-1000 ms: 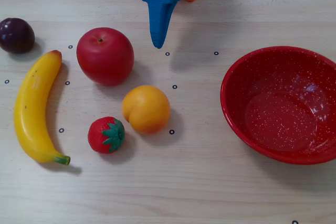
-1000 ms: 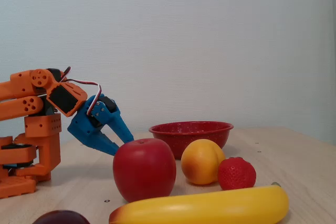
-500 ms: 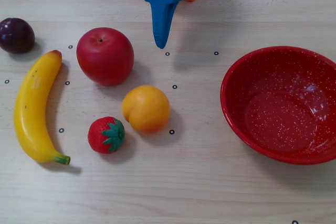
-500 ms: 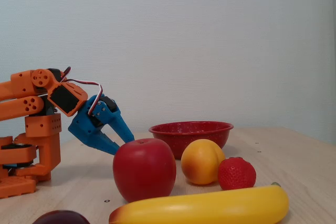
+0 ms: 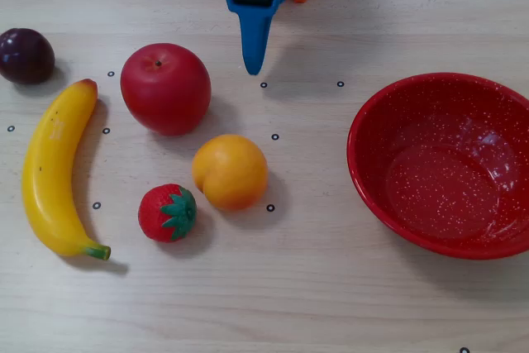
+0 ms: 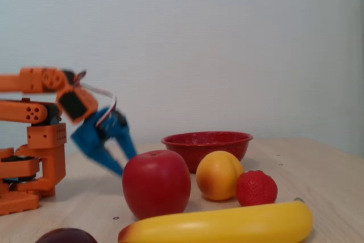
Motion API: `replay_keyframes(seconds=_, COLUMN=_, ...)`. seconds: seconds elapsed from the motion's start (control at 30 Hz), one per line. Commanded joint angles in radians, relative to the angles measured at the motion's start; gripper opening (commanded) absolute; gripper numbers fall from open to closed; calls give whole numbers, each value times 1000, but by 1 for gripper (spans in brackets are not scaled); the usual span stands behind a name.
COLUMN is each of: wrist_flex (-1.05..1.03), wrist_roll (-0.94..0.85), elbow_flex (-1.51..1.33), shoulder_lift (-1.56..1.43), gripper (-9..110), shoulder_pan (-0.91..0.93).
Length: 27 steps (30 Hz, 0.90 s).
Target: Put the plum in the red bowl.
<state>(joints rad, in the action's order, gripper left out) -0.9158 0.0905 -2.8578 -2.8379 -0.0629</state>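
The plum (image 5: 26, 55), small, round and dark purple, lies at the far left of the table in a fixed view. Only its top shows at the bottom edge of the other fixed view (image 6: 66, 236). The red speckled bowl (image 5: 374, 148) stands empty at the right; in the side-on fixed view it is behind the fruit (image 6: 207, 138). My blue gripper (image 5: 253, 65) hangs at the back middle, pointing down above the table. From the side the gripper (image 6: 125, 162) has its jaws a little apart and holds nothing. It is far from the plum and from the bowl.
A red apple (image 5: 165, 88), an orange fruit (image 5: 230, 171), a strawberry (image 5: 167, 212) and a banana (image 5: 54, 167) lie between the plum and the bowl. The orange arm base (image 6: 34, 163) stands at the back. Small black ring marks dot the table.
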Motion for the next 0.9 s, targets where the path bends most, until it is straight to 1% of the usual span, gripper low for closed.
replay_keyframes(seconds=0.0, wrist_flex=-23, wrist_roll=55, elbow_flex=253, shoulder_lift=160, gripper=0, shoulder_pan=-35)
replay_keyframes(seconds=0.1, wrist_flex=-124, wrist_roll=100, elbow_flex=489, shoulder_lift=371, gripper=0, shoulder_pan=-87)
replay_keyframes(seconds=0.23, wrist_flex=-316, wrist_roll=156, elbow_flex=836, shoulder_lift=637, gripper=0, shoulder_pan=-178)
replay_keyframes(seconds=0.37, wrist_flex=-568, wrist_roll=209, elbow_flex=1285, shoulder_lift=939, gripper=0, shoulder_pan=-282)
replay_keyframes(seconds=0.4, wrist_flex=-597, wrist_roll=232, elbow_flex=1362, shoulder_lift=982, gripper=0, shoulder_pan=-308)
replay_keyframes(seconds=0.63, wrist_flex=-719, wrist_roll=410, elbow_flex=1747, shoulder_lift=1210, gripper=0, shoulder_pan=-480)
replay_keyframes(seconds=0.77, wrist_flex=-827, wrist_roll=497, elbow_flex=1982, shoulder_lift=1382, gripper=0, shoulder_pan=-561)
replay_keyframes(seconds=0.87, wrist_flex=-859, wrist_roll=574, elbow_flex=2089, shoulder_lift=1468, gripper=0, shoulder_pan=-620)
